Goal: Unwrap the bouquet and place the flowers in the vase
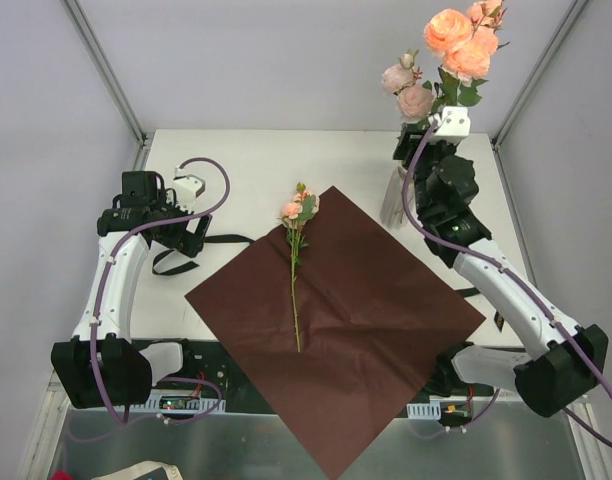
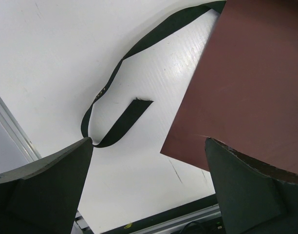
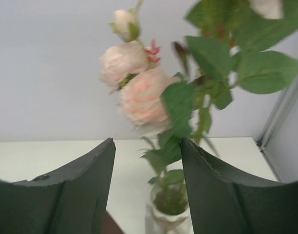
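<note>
The dark red paper (image 1: pixel 356 310) lies unfolded and flat on the table, and one flower stem (image 1: pixel 295 270) with a small peach bloom lies on it. The vase (image 1: pixel 391 200) stands at the back right. Peach flowers (image 1: pixel 456 45) and pale pink ones (image 1: pixel 411 90) rise from it. My right gripper (image 1: pixel 414 152) hovers just above the vase, open. In the right wrist view the gripper (image 3: pixel 147 141) frames the vase mouth (image 3: pixel 168 209), the leaves (image 3: pixel 176 109) sit by the right finger, and nothing is gripped. My left gripper (image 1: pixel 186 215) is open over the table on the left.
A black ribbon (image 1: pixel 181 262) lies loose on the white table by the paper's left corner; in the left wrist view the ribbon (image 2: pixel 120 63) curls between my open left gripper (image 2: pixel 149 141) and the paper (image 2: pixel 251 83). Metal frame posts stand at the back corners.
</note>
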